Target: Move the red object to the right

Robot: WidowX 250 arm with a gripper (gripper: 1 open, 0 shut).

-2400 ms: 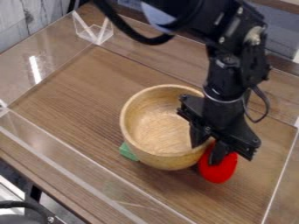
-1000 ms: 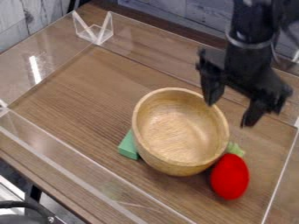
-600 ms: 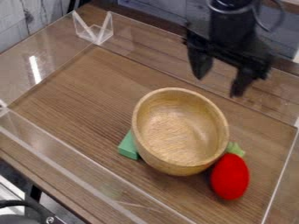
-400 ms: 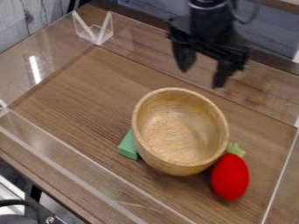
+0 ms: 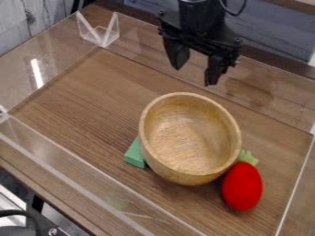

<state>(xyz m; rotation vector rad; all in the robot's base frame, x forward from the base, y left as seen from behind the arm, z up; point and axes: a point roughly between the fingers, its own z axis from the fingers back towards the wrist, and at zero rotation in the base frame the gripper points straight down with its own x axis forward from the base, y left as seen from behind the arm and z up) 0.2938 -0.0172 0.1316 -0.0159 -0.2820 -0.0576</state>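
The red object (image 5: 241, 187) is a small matte red toy fruit with a bit of green at its top. It lies on the wooden table at the front right, touching the right rim of the wooden bowl (image 5: 190, 138). My black gripper (image 5: 197, 64) hangs well behind the bowl, at the upper middle of the view. Its fingers (image 5: 176, 55) stand apart and hold nothing. It is far from the red object.
A green flat block (image 5: 135, 152) pokes out from under the bowl's left side, and a sliver of green shows at its right. Clear acrylic walls (image 5: 43, 64) fence the table. A small clear stand (image 5: 99, 32) sits at the back left.
The gripper has let go of the red object beside the bowl, risen, and travelled back and to the left. The red object rests where it was left.
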